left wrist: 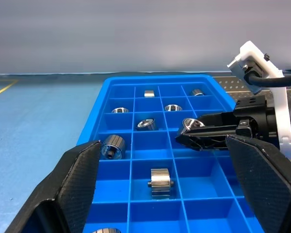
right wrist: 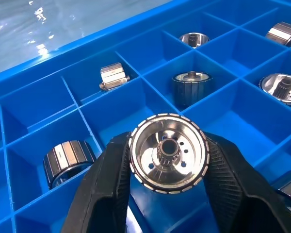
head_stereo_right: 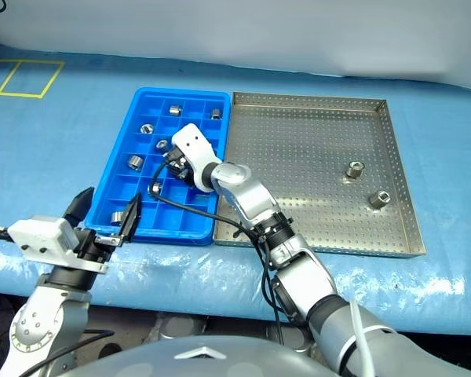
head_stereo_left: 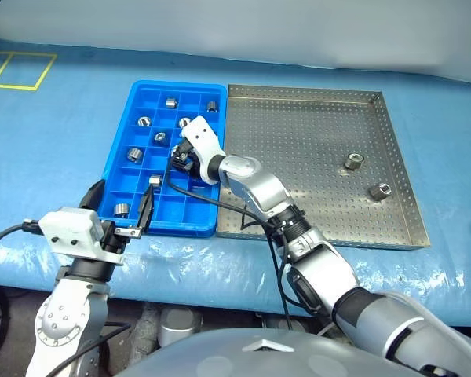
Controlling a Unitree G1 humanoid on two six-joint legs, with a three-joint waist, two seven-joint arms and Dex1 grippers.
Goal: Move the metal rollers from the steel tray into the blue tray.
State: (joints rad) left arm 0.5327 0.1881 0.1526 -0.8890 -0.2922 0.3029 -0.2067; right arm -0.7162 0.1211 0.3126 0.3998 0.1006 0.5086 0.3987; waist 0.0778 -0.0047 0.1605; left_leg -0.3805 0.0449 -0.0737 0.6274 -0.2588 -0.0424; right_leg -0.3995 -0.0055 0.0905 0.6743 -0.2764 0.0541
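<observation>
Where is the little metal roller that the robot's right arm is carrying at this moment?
The roller sits between the right gripper's fingers, over the middle compartments of the blue tray, left of the steel tray.

light: bright, even | shadows: soft | glare: metal rollers (right wrist: 168,153) | focus: sharp

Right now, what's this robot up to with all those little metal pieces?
It is moving metal rollers from the steel tray into the blue tray. The right gripper is over the blue tray's compartments with one roller between its jaws. The left gripper waits at the blue tray's near edge, jaws open and empty. Several rollers already sit in separate compartments, and two rollers remain on the steel tray.
</observation>
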